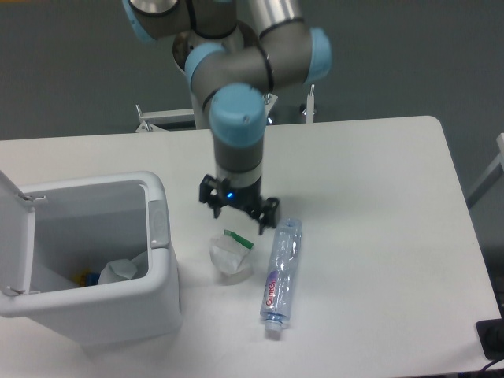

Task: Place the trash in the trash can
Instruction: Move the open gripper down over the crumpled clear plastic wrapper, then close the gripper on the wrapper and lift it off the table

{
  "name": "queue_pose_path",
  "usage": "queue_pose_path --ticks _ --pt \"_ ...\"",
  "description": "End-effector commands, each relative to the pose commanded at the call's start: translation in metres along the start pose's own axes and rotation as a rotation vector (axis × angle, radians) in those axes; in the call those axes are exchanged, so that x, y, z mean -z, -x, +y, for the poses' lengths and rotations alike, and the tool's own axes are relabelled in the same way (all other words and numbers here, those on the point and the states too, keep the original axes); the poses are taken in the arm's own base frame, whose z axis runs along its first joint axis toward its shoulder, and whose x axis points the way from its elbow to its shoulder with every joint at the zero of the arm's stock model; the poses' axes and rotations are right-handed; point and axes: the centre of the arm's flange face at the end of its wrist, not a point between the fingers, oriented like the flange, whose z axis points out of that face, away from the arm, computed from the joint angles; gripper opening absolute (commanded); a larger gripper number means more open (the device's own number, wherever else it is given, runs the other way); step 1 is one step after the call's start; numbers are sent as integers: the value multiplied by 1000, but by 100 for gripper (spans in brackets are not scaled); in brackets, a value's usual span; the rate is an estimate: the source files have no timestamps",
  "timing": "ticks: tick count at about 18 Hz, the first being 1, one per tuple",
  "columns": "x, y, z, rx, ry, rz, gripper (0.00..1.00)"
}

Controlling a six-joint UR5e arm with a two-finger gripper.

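Note:
A crumpled white wrapper [230,256] with a green strip lies on the table just right of the trash can. A crushed clear bottle [281,268] with a red-lettered label lies beside it, cap end toward the front edge. My gripper [239,217] hangs open right above the wrapper, fingers spread and pointing down, holding nothing. The white trash can [161,268] stands at the left with its lid flipped open; crumpled white paper and a bit of yellow and blue show inside.
The arm's base post [213,71] stands at the back middle of the table. A dark object [492,339] sits off the front right corner. The table's right edge runs near a grey bar [484,181].

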Motion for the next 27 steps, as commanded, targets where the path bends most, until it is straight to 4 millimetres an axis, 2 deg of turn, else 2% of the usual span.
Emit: queue_pose_path --ticks 6,7,9,13,23,24,25,27 --pt "-33 -5 -4 -4 -3 -11 100" --pt "-31 -4 -5 1 -5 -13 90" --pt "-28 -3 -6 26 -11 -19 48" --pt "-19 -1 -10 47 -24 -32 0" --pt "15 7 -11 57 -74 -61 0" --pt "22 10 -11 60 -82 -69 0" --pt "44 12 -9 65 -114 -91 0" --pt "72 23 -4 90 -192 -81 0"
